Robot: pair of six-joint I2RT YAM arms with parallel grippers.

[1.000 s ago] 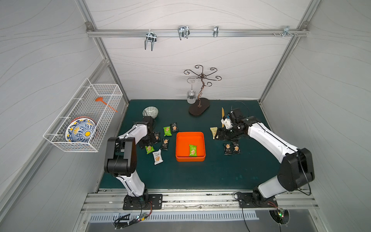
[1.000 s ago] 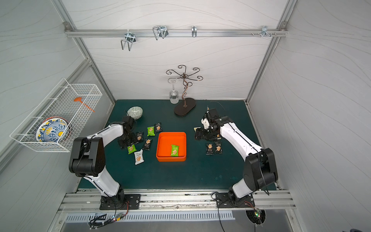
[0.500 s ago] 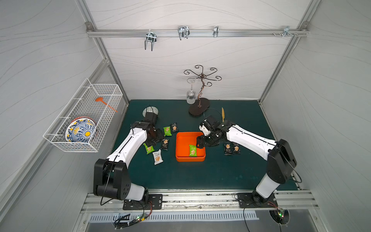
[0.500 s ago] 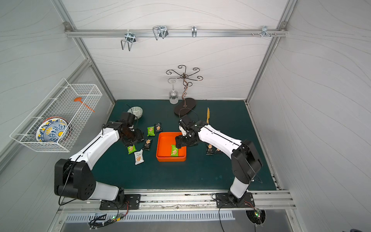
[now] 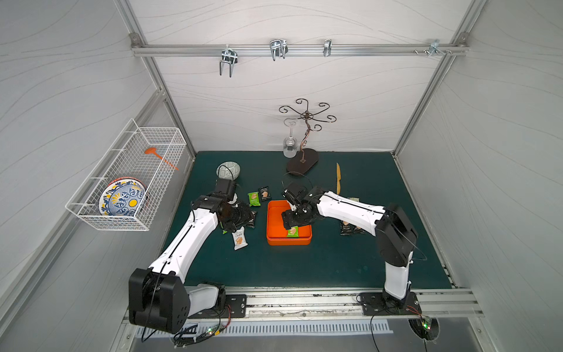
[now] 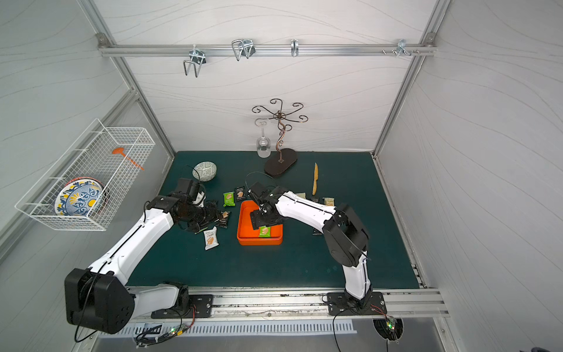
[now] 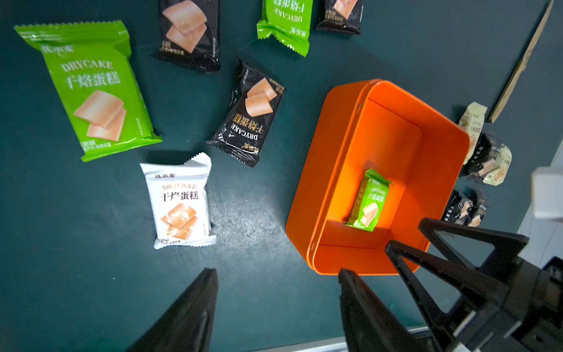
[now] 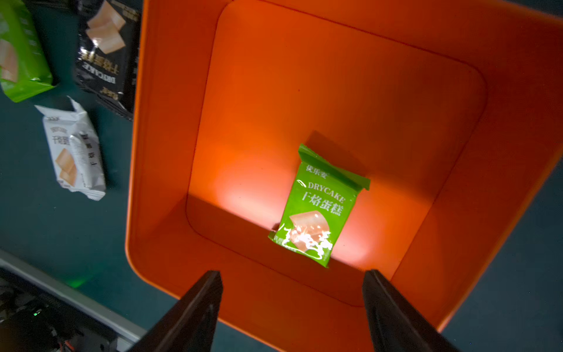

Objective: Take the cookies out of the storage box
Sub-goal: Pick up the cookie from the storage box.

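Observation:
The orange storage box (image 5: 288,241) (image 6: 259,241) sits mid-mat. One green cookie packet (image 8: 316,210) (image 5: 292,232) (image 7: 368,199) lies inside it against a wall. My right gripper (image 8: 292,274) (image 5: 292,225) hovers over the box, open and empty, just short of the packet. My left gripper (image 7: 277,271) (image 5: 242,218) is open and empty above the packets left of the box. Other cookies lie on the mat: green (image 7: 94,91), white (image 7: 179,201) and black (image 7: 249,112) ones on the left, black ones (image 5: 350,228) on the right.
A patterned bowl (image 5: 228,170) stands at the back left. A wire stand (image 5: 301,161) with a hanging wine glass (image 5: 289,146) is at the back. A wooden knife (image 5: 338,178) lies back right. A wire basket (image 5: 128,179) with a plate hangs on the left wall.
My right arm has swung left from the packets beside the box to over the box, its jaws narrowing a little. My left arm drew back at the elbow, its gripper staying by the left-hand packets.

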